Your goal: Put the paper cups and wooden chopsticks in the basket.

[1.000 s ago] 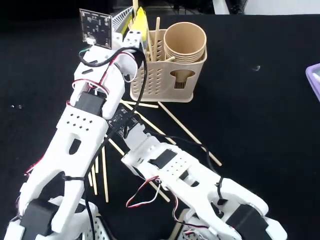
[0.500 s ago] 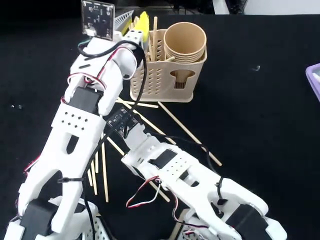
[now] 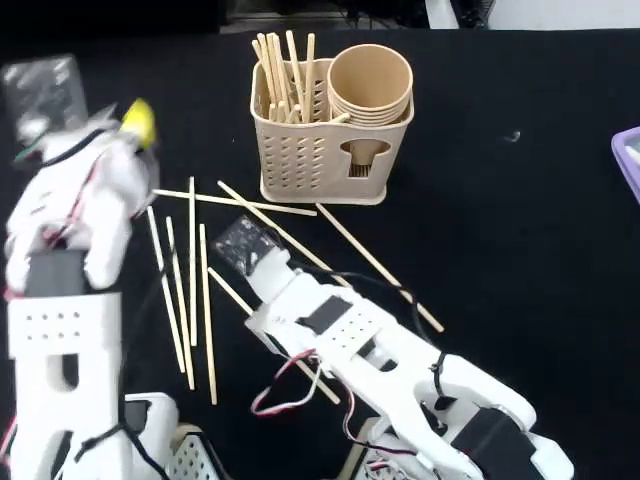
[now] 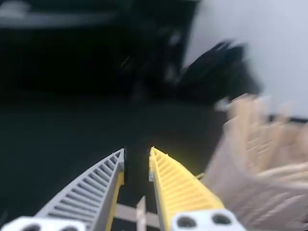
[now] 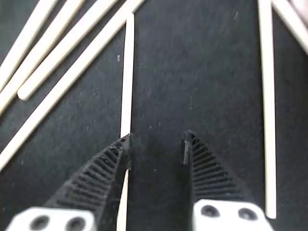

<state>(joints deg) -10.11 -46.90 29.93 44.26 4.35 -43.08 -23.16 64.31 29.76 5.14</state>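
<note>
- The left gripper (image 4: 136, 155) has its grey and yellow jaws a narrow slit apart, with nothing between them. In the high view it hangs over the left side of the tabletop (image 3: 520, 250), well apart from the basket (image 3: 320, 165).
- The right gripper (image 5: 156, 139) is open by a moderate gap and holds nothing, with bare black tabletop between its jaws. One loose chopstick (image 5: 127, 77) runs right by the tip of one finger; whether they touch cannot be told. A second stick (image 5: 267, 106) lies just outside the other finger.
- The basket stands upright near the far edge of the tabletop, about midway along it.
- The paper cups (image 3: 370, 85) sit nested in one stack in the basket's end nearer the right edge.
- A bundle of wooden chopsticks (image 3: 285, 70) stands in its other end, leaning on the rim.
- More loose chopsticks (image 3: 190, 290) lie flat between the basket and the near edge: several almost parallel toward the left, others slanting away from the basket's foot.
- The right arm (image 3: 350, 340) lies across the slanting sticks and hides parts of them.
- A purple object (image 3: 628, 160) shows at the right edge.
</note>
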